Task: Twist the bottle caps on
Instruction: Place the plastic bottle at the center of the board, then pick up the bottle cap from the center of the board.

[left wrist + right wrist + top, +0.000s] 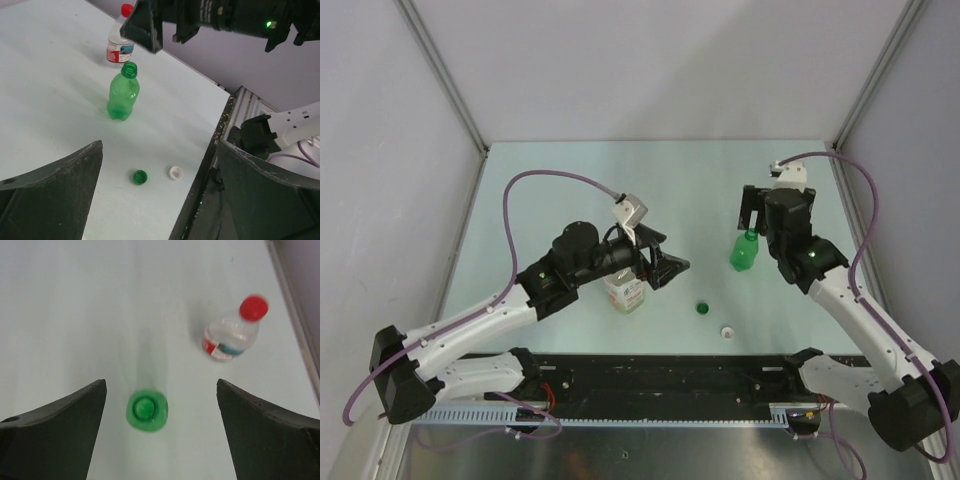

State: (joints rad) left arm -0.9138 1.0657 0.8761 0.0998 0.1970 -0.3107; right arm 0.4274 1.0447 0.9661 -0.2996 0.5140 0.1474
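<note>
The green cap (140, 176) and the white cap (176, 173) lie loose on the table near its front edge; they also show in the top view, green (702, 308) and white (728, 331). The red cap (253, 308) sits on the small clear red-labelled bottle (231, 337). The green bottle (745, 250) stands upright with an open neck. My left gripper (670, 262) is open and empty, above the table left of the loose caps. My right gripper (161, 385) is open and empty above the green bottle (146, 410).
The wider clear orange-labelled bottle (625, 293) stands under my left arm, without a cap as far as I can see. A black rail (670, 375) runs along the table's front edge. Grey walls enclose the table at the back and sides.
</note>
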